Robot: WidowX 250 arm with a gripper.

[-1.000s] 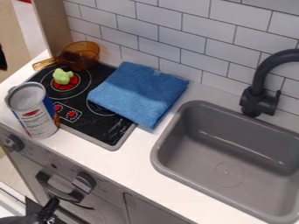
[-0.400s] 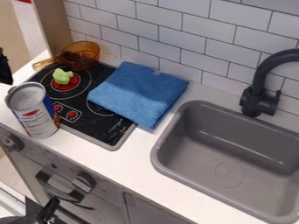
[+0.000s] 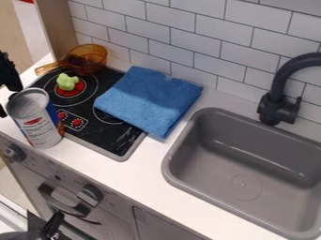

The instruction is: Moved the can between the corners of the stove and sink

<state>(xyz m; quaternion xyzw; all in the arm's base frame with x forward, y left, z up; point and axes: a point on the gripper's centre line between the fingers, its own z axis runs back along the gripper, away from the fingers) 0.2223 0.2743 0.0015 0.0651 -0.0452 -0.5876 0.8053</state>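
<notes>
The black gripper (image 3: 7, 100) is at the left edge, just left of the can's upper part and partly cut off by the view. Its fingers stand apart, with nothing visible between them. The can (image 3: 39, 123), silver-topped with a white and blue label, stands upright on the white counter at the stove's front left corner. The black stove (image 3: 95, 134) has a grey rim and red burner marks. To the right, the grey sink (image 3: 246, 154) is set into the counter, with a strip of white counter between it and the stove.
A folded blue cloth (image 3: 150, 99) covers the stove's right rear part. A green toy piece (image 3: 67, 82) rests on the rear left burner, and an amber pan (image 3: 87, 60) stands behind it. A dark faucet (image 3: 279, 101) rises behind the sink.
The gripper has come further into view from the left edge, moving right and down toward the can. The can, cloth, pan and green piece have stayed in place.
</notes>
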